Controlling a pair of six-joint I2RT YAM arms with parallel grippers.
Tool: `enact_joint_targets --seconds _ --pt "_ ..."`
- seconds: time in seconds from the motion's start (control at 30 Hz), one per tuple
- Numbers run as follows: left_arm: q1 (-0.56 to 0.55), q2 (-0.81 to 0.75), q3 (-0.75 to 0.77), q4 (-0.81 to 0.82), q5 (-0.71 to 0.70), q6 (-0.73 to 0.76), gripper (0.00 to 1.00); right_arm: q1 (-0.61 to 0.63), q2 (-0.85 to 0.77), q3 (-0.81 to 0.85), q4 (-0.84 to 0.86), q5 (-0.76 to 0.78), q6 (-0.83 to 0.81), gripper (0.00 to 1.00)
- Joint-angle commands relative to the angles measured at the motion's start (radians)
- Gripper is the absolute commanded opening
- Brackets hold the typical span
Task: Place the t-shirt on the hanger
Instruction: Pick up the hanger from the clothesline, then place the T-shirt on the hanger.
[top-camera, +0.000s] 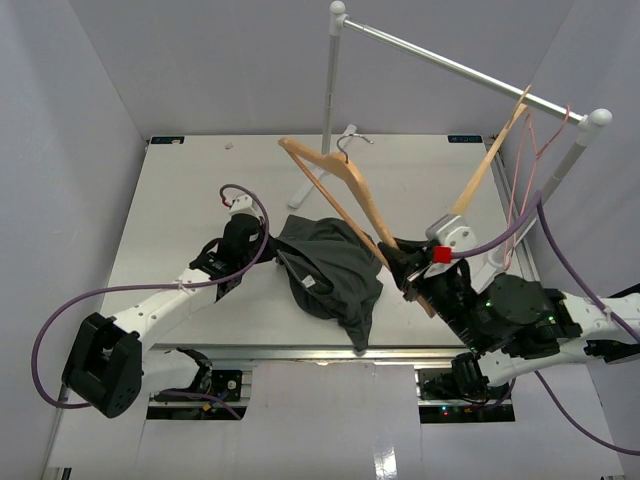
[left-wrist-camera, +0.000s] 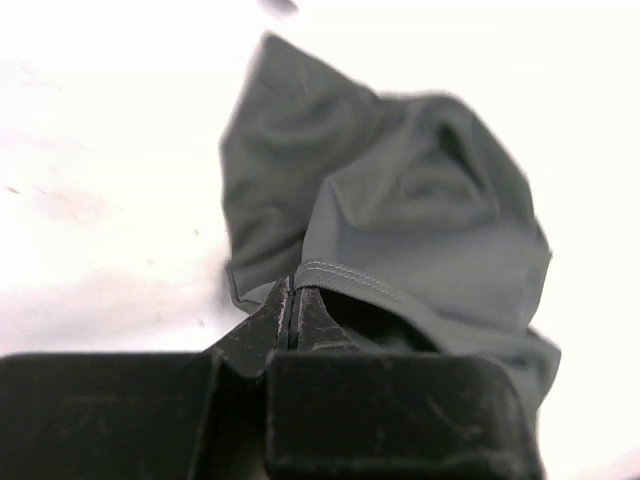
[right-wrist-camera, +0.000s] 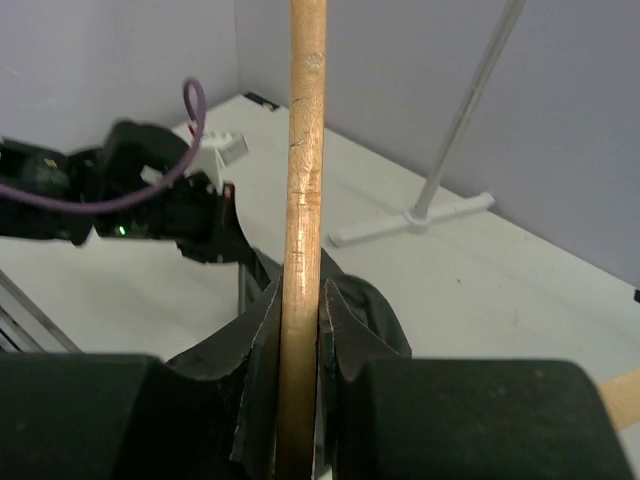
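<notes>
The dark grey t-shirt (top-camera: 335, 265) lies bunched on the table between the two arms, one corner hanging over the near edge. My left gripper (top-camera: 272, 250) is shut on its stitched hem at the shirt's left side; in the left wrist view the shut gripper (left-wrist-camera: 292, 292) pinches the t-shirt (left-wrist-camera: 420, 200). My right gripper (top-camera: 405, 265) is shut on a bar of the tan wooden hanger (top-camera: 318, 158), which slants up and back over the shirt's right part, hook at the far end. In the right wrist view the gripper (right-wrist-camera: 300, 300) clamps the hanger (right-wrist-camera: 303, 150), with the t-shirt (right-wrist-camera: 375, 310) just beyond.
A white clothes rack (top-camera: 440, 60) stands at the back right, its post and foot behind the held hanger. A second wooden hanger (top-camera: 487, 165) and a thin pink hanger (top-camera: 520, 180) hang on its rail. Grey walls enclose the table (top-camera: 180, 200).
</notes>
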Motion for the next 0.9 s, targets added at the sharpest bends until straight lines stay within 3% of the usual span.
enact_joint_targets --seconds 0.0,0.37,0.87 --pt "0.081 -0.04 0.054 0.013 0.191 -0.073 0.0 0.003 -0.099 -0.133 -0.209 0.069 0.349 0.08" --pt "0.157 -0.023 0.192 -0.115 0.174 -0.054 0.0 0.001 -0.121 -0.327 -0.43 -0.056 0.708 0.08" --pt "0.159 0.0 0.169 -0.106 0.15 -0.059 0.0 0.001 -0.055 -0.318 -0.412 -0.074 0.714 0.08"
